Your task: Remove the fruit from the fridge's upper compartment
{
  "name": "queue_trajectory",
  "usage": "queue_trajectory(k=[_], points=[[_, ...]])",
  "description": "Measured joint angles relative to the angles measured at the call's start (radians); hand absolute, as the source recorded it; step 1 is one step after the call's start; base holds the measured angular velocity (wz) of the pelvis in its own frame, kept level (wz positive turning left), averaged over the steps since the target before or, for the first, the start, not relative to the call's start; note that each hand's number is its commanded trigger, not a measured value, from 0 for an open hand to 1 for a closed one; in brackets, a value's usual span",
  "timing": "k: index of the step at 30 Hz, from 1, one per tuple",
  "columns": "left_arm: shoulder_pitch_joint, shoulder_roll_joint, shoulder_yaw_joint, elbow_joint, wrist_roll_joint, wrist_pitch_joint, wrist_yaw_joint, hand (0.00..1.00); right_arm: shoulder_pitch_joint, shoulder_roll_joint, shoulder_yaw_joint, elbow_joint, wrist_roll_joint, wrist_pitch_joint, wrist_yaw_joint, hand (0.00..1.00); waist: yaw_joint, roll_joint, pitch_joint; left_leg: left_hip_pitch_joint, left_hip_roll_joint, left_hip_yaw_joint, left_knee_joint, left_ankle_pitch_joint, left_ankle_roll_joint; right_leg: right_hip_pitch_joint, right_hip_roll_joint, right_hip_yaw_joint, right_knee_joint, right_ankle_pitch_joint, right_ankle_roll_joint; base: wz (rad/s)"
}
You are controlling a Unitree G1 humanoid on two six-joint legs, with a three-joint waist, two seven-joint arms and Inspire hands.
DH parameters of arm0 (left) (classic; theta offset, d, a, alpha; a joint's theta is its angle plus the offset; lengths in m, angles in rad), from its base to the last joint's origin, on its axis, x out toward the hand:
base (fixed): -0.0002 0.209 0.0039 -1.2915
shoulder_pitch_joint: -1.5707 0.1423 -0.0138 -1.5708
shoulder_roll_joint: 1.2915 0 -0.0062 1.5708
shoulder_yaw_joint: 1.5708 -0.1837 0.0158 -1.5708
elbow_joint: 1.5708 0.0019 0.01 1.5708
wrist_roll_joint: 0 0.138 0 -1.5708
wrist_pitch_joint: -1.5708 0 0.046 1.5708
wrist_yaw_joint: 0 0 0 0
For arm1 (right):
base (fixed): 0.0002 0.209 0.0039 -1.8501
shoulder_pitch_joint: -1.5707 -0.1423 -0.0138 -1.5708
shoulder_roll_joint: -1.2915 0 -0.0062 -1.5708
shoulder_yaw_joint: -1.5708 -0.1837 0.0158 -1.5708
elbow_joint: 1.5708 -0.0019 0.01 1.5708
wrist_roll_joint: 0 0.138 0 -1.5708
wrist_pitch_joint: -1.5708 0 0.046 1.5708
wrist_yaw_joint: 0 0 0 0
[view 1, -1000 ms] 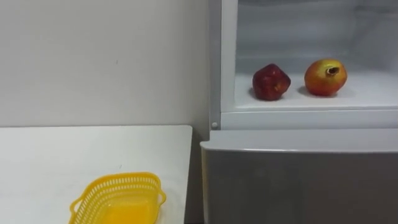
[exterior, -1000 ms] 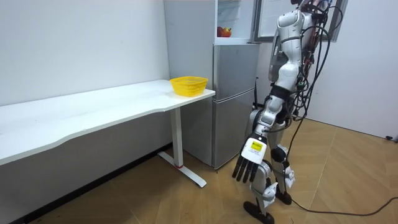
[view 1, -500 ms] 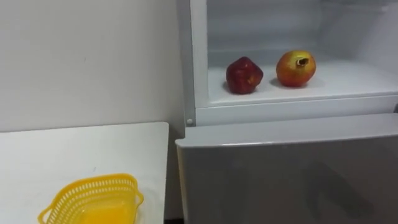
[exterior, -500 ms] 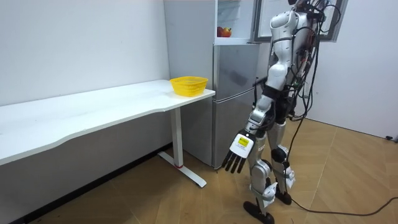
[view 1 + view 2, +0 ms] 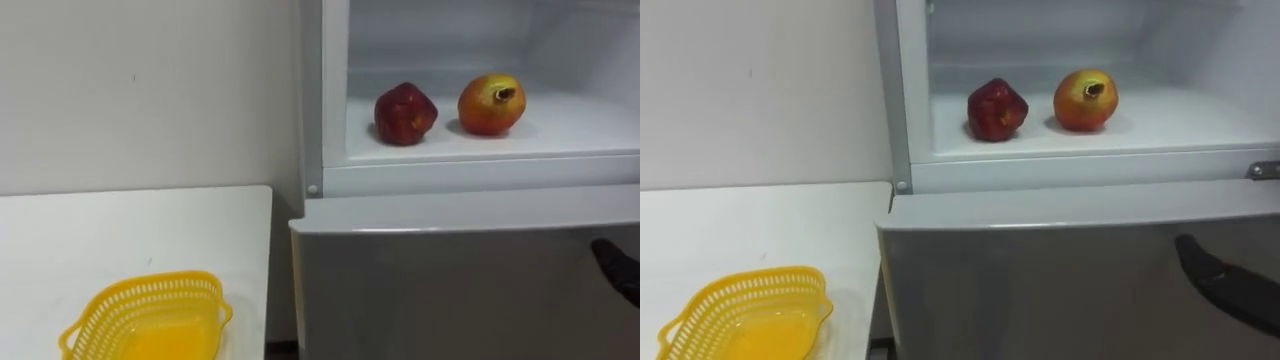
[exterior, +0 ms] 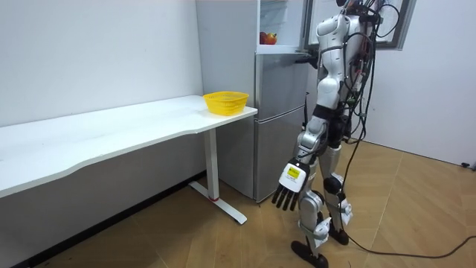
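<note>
The upper fridge compartment [image 5: 480,170] stands open. On its white shelf lie a dark red fruit [image 5: 405,113] on the left and an orange-red pomegranate [image 5: 491,104] on the right, a little apart. My right hand [image 5: 1225,285] comes in at the lower right, its dark fingers straight, in front of the grey lower door and well below the shelf. It holds nothing. In the room view I stand facing the fridge; my right hand [image 6: 300,59] is up by the lower door's top edge, and my left hand [image 6: 289,187] hangs at my side, fingers straight.
A yellow mesh basket [image 5: 150,320] sits near the right end of the white table [image 5: 130,225], just left of the fridge. The closed grey lower door [image 5: 450,290] is straight ahead of me. The upper door [image 6: 318,22] is swung open.
My right hand has risen into the eye views at the lower right. In the room view my body has shifted towards the fridge and my left hand has swung.
</note>
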Motion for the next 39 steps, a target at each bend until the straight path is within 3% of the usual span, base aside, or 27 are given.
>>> queue_trajectory(k=[6, 12, 16, 24, 29, 33, 39], points=[[-0.001, 0.0, -0.005, 0.011, 0.026, -0.001, -0.056, 0.0, -0.061, -0.03, 0.008, -0.074, -0.038, -0.016, 0.019, 0.0, 0.011, -0.009, 0.0019, -0.002, 0.007, 0.006, -0.001, -0.001, -0.001, 0.002, 0.006, 0.002, 0.002, 0.002, -0.003, -0.02], [-0.008, 0.001, -0.025, 0.022, 0.026, 0.002, -0.107, 0.0, -0.128, -0.03, 0.065, -0.109, -0.075, -0.029, 0.042, 0.0, 0.024, -0.023, -0.0054, 0.001, 0.009, 0.011, 0.008, 0.0, -0.002, 0.0, 0.008, 0.006, 0.001, 0.003, -0.005, -0.02], [-0.037, 0.002, -0.035, 0.032, 0.026, 0.003, -0.108, 0.0, -0.144, -0.03, 0.096, -0.104, -0.069, -0.029, 0.1, 0.0, 0.043, -0.038, 0.001, -0.008, 0.009, 0.001, 0.012, 0.0, -0.002, -0.003, 0.009, -0.002, 0.003, 0.005, -0.006, 0.06], [-0.051, 0.009, -0.044, 0.03, 0.052, 0.004, -0.142, 0.0, -0.192, -0.039, 0.145, -0.069, -0.044, -0.029, 0.176, 0.0, 0.072, -0.046, 0.0039, -0.019, 0.009, -0.012, 0.012, 0.0, -0.002, -0.005, 0.007, -0.026, 0.0, 0.008, -0.006, 0.04], [-0.047, 0.008, -0.044, 0.034, 0.072, 0.007, -0.157, 0.0, -0.249, -0.067, 0.158, -0.038, -0.042, -0.027, 0.202, 0.0, 0.08, -0.054, 0.0087, -0.017, 0.008, -0.013, 0.013, 0.0, -0.002, -0.005, 0.007, -0.029, -0.002, 0.008, -0.006, 0.0], [-0.058, 0.009, -0.042, 0.03, 0.072, 0.015, -0.169, 0.0, -0.315, -0.068, 0.164, -0.016, -0.037, -0.008, 0.207, 0.0, 0.093, -0.058, 0.0067, -0.019, 0.008, -0.011, 0.016, 0.0, -0.002, -0.008, 0.007, -0.029, -0.001, 0.008, -0.006, 0.0], [-0.058, 0.008, -0.042, 0.017, 0.072, 0.032, -0.163, 0.0, -0.347, -0.068, 0.166, 0.015, -0.031, 0.01, 0.224, 0.0, 0.102, -0.059, 0.0032, -0.019, 0.008, -0.013, 0.016, 0.0, -0.002, -0.007, 0.006, -0.034, 0.0, 0.008, -0.006, 0.0]])
